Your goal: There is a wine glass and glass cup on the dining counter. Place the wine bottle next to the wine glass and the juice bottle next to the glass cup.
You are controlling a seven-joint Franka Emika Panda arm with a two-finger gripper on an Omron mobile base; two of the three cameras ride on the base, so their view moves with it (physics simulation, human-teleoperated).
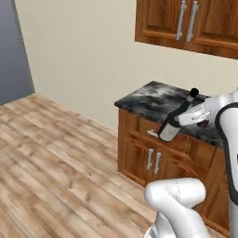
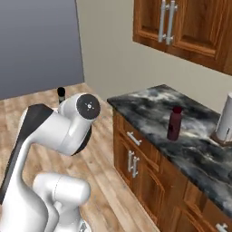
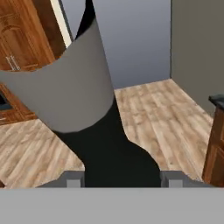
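My gripper (image 1: pixel 193 116) is clamped on the wine bottle (image 1: pixel 174 122), right of centre in the left base view, clear of the marbled worktop (image 1: pixel 153 100). The bottle's long axis tilts, cap upper right, base lower left. The stubby maroon juice bottle (image 2: pixel 175 123) stands upright on that worktop. Open plank floor (image 1: pixel 56 158) lies to the left.

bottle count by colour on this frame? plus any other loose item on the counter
Dark green-black: 1, the wine bottle, tilted in the gripper
Maroon: 1, the juice bottle, upright on the marbled counter
White: 1, a cylinder at the counter's right end
Total: 3
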